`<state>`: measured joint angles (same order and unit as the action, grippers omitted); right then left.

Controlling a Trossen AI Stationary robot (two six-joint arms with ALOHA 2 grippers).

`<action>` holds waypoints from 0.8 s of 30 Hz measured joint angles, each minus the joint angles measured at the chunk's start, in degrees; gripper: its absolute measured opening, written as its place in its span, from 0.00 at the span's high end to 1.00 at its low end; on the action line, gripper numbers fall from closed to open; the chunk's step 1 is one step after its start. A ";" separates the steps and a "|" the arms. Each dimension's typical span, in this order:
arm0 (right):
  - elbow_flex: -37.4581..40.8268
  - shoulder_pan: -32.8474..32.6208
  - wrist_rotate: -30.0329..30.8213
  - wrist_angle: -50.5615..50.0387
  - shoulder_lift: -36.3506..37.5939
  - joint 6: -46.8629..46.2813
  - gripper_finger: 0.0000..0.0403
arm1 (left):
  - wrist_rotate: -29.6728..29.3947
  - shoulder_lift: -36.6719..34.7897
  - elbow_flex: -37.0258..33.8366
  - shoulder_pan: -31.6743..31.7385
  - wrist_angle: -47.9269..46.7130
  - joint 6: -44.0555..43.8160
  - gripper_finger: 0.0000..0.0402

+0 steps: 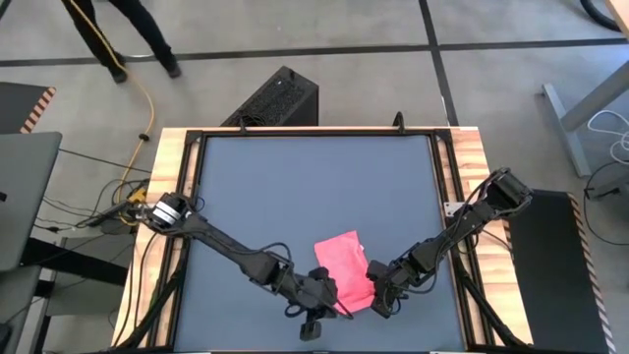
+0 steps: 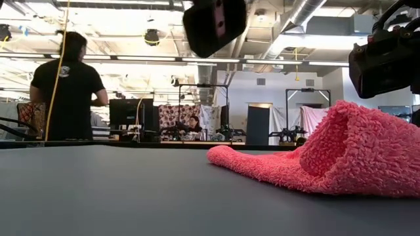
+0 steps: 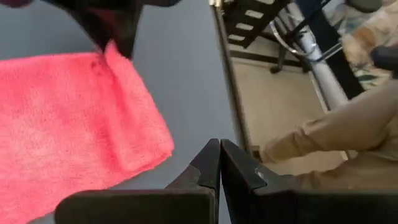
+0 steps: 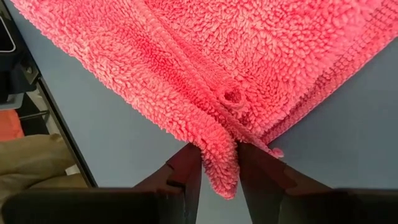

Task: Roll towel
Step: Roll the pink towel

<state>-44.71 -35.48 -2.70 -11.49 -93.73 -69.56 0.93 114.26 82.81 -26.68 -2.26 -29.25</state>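
The pink towel (image 1: 344,267) lies on the dark grey table (image 1: 295,187), near its front right. Its far part rests flat, while its near right end (image 2: 354,128) rises off the tabletop. My right gripper (image 4: 221,168) holds that raised end and also shows in the high view (image 1: 373,291). My left gripper (image 3: 219,163) is shut and hangs above the table beside the towel's near edge (image 3: 134,165), touching nothing. In the high view the left gripper (image 1: 339,309) sits just in front of the towel. My right gripper pinches a bunched fold at the towel's near right edge (image 4: 219,146) between its two fingers (image 4: 186,171), several layers gathered together. The fingers slant down from the table's right side. The held end is lifted, and the rest of the towel (image 2: 262,167) lies on the table.
The table's wooden and black frame (image 1: 447,197) runs close on the right of the towel. A seated person's leg (image 3: 323,140) shows past the table's near edge. Another person (image 2: 69,85) stands beyond the far left. Bare tabletop (image 1: 285,187) stretches to the left and far side.
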 joint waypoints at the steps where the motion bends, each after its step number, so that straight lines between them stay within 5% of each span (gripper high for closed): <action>1: 0.00 0.00 0.04 -0.02 0.00 -0.02 0.67 | -0.32 0.05 -0.03 0.00 -0.14 0.32 1.00; 11: 0.00 0.00 0.18 -0.02 0.00 -0.02 0.67 | 4.76 4.44 -0.04 0.98 5.22 -0.60 1.00; 17: 0.00 0.00 0.33 -0.06 0.00 -0.29 0.67 | 1.44 4.82 0.01 1.05 4.67 -1.13 1.00; 24: 0.00 0.00 0.63 -0.06 0.00 -0.50 0.67 | 4.46 4.90 -0.02 1.29 7.06 0.14 1.00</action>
<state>-44.71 -35.48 -2.07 -11.55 -93.73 -70.06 5.38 119.15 82.78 -25.39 4.80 -29.12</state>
